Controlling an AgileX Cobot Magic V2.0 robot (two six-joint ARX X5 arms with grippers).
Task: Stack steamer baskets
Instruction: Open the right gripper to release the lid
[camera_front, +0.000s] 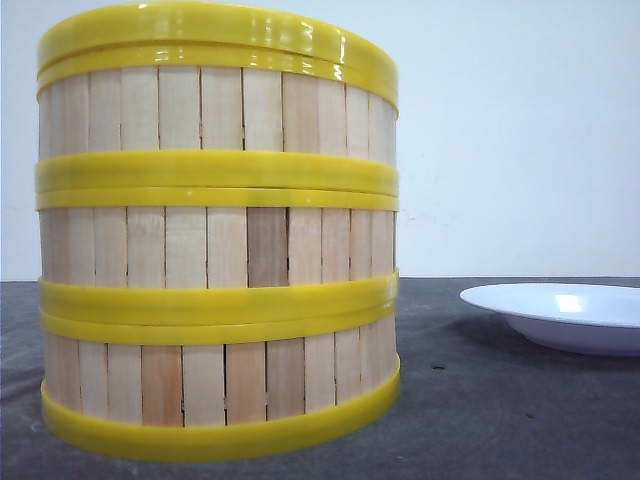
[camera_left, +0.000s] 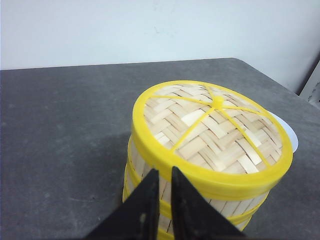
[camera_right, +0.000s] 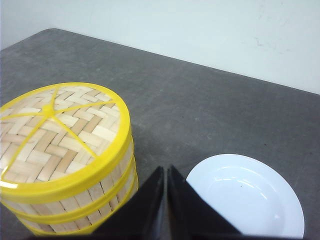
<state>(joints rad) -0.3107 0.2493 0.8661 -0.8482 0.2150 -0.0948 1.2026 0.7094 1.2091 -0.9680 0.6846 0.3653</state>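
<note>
Three baskets (camera_front: 218, 240) stood stacked in one column on the dark grey table (camera_front: 520, 420), filling the left half of the front view. Their walls of pale vertical slats lined up one above the other, and the yellow rims met in double bands at each joint. The lowest basket's bottom rim rested on the table. One slat in the middle basket was darker brown than its neighbours.

On top of the stack sat the woven lid (camera_left: 212, 132), flat, with a yellow rim, thin yellow spokes and a small yellow knob at the centre. It covered the top basket fully, its rim flush with the basket rim below.

A white plate (camera_front: 565, 315) lay on the table to the right of the stack, near it but not touching. It was shallow and held nothing.

The left gripper (camera_left: 165, 175) hung above the table just beside the stack, level with the lid's rim. Its two black fingers (camera_left: 145, 200) stood nearly together, with only a narrow slit between the tips, and gripped nothing. Whether the tips touched the rim could not be told.

The right gripper (camera_right: 165, 172) hovered over the bare table between the stack and the plate. Its fingers (camera_right: 186, 205) were pressed almost shut, tips all but meeting, and held nothing.

A plain white wall (camera_front: 520, 130) rose behind the table.
</note>
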